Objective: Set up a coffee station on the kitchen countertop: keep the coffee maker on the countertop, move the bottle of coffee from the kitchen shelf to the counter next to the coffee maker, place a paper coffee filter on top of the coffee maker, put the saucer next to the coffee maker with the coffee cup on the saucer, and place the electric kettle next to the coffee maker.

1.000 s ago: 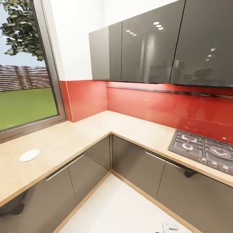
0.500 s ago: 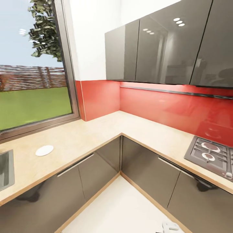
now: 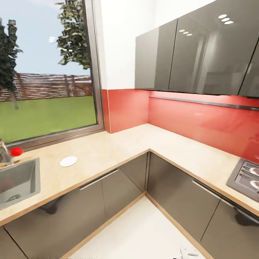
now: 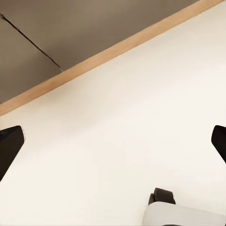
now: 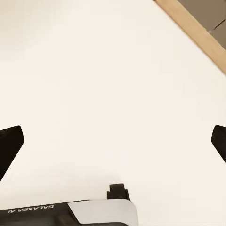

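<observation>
Both arms are hung low, pointed at the pale floor [image 4: 141,117]. In each wrist view the left gripper [image 4: 113,141] and right gripper [image 5: 113,141] are seen with dark fingers [image 4: 10,143] spread wide apart, released, nothing between them. From the head view alone, an L-shaped surface [image 3: 118,145] is shown, bearing a white saucer [image 3: 68,161] near a sink [image 3: 18,181], with a stove [image 3: 248,178] well apart.

We see the L-shaped bench [image 3: 118,151] mostly bare around its inner corner. A white saucer [image 3: 68,161] lies about midway between the front edge and the window, beside the sink [image 3: 18,181]; the hob [image 3: 248,178] occupies the far right end.
</observation>
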Available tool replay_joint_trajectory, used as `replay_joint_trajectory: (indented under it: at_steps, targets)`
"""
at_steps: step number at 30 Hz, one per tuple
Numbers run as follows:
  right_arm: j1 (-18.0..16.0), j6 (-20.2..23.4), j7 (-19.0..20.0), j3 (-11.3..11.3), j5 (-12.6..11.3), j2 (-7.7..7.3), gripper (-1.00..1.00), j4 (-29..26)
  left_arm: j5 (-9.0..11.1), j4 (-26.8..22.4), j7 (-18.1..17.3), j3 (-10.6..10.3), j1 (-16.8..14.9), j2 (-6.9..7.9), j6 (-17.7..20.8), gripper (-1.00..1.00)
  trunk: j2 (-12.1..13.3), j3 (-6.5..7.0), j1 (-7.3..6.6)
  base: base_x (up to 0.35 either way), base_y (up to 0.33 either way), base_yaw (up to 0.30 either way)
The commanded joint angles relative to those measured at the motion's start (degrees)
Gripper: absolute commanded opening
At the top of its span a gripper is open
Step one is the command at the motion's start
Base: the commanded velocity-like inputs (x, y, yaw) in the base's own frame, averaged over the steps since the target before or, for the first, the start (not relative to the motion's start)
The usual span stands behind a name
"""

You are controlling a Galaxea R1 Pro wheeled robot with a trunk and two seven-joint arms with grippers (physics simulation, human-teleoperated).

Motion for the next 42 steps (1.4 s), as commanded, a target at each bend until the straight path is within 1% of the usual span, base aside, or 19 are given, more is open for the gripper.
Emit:
replay_joint_trajectory:
  at_steps: [1,26,34,42]
  targets:
    - [0.0,0.0,0.0,-0.4,0.0,0.00,1.00,0.0,0.3,0.1,0.3,-0.5,0.0,0.01,-0.2,1.00,0.0,-0.02,0.02,0.000,0.000,0.278]
    - [0.0,0.0,0.0,-0.4,0.0,0.00,1.00,0.0,0.3,0.1,0.3,-0.4,0.0,-0.16,-0.2,1.00,0.0,-0.02,0.02,-0.001,0.000,0.278]
    - [0.0,0.0,0.0,-0.4,0.0,0.00,1.00,0.0,0.3,0.1,0.3,-0.4,0.0,-0.15,-0.2,1.00,0.0,-0.02,0.02,-0.165,-0.119,0.278]
    - [0.0,0.0,0.0,-0.4,0.0,0.00,1.00,0.0,0.4,0.1,0.4,-0.4,0.0,-0.08,-0.3,1.00,0.0,-0.02,0.02,-0.030,-0.019,0.278]
